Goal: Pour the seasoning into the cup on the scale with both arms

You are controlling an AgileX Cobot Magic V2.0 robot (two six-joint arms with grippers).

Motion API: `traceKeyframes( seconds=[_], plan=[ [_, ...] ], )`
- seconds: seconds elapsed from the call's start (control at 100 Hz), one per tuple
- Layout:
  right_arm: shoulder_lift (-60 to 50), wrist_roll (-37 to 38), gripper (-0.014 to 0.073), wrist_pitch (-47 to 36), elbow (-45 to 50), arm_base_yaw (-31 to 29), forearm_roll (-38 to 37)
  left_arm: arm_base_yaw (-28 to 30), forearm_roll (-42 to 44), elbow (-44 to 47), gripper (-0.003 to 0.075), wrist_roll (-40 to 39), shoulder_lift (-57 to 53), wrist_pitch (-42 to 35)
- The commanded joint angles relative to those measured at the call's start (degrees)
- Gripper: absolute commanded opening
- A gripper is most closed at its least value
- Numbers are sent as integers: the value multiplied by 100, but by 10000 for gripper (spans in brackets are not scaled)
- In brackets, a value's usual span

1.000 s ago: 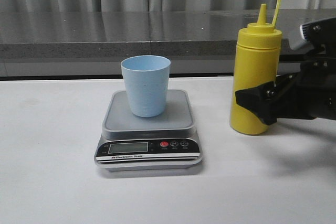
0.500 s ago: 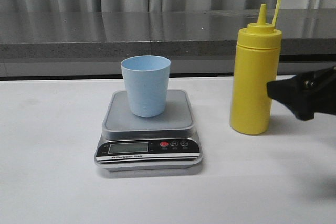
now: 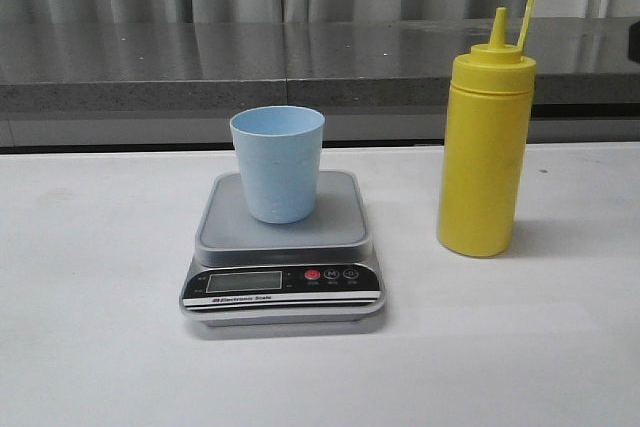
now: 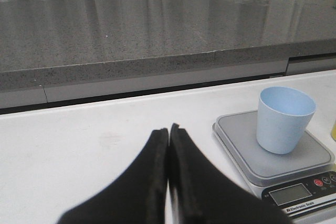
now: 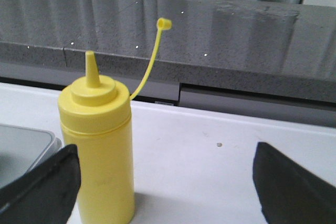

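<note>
On the scale (image 3: 283, 222) I see the cup (image 3: 278, 163) standing, the bottle (image 3: 485, 152) stands just right of the scale, my left gripper (image 4: 169, 135) is pressed together, my right gripper (image 5: 163, 182) is spread wide, so the pouring is over.

Only a dark tip of the right gripper showed at the right edge of the front view. In its own wrist view, the left gripper (image 4: 168, 132) had its two black fingers (image 4: 155, 182) pressed together along their length, tips meeting with no gap, and nothing was held between them. In the right wrist view, the right gripper (image 5: 168, 182) stood wide apart: one black finger (image 5: 44, 187) lay at one lower corner of the picture and the other at the opposite corner, and neither touched anything.
</note>
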Motion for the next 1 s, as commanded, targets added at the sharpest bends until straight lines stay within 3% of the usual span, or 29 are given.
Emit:
traceKeyframes(
  seconds=[0.0, 0.4, 0.66, 0.78, 0.99],
  plan=[
    [-634, -44, 656, 248, -112, -35, 170, 25, -49, -168, -20, -58, 25, -480],
    [-3199, -44, 656, 3245, -129, -35, 182, 25, -49, -168, -20, -58, 25, -480],
    [-4083, -44, 637, 4817, -477, -35, 182, 25, -49, -168, -20, -58, 25, -480],
    [-4139, -44, 498, 5021, -490, -35, 182, 25, -49, -168, -20, -58, 25, -480],
    [-4139, -44, 54, 5055, -490, -35, 182, 25, -49, -168, -20, -58, 25, -480]
  ],
)
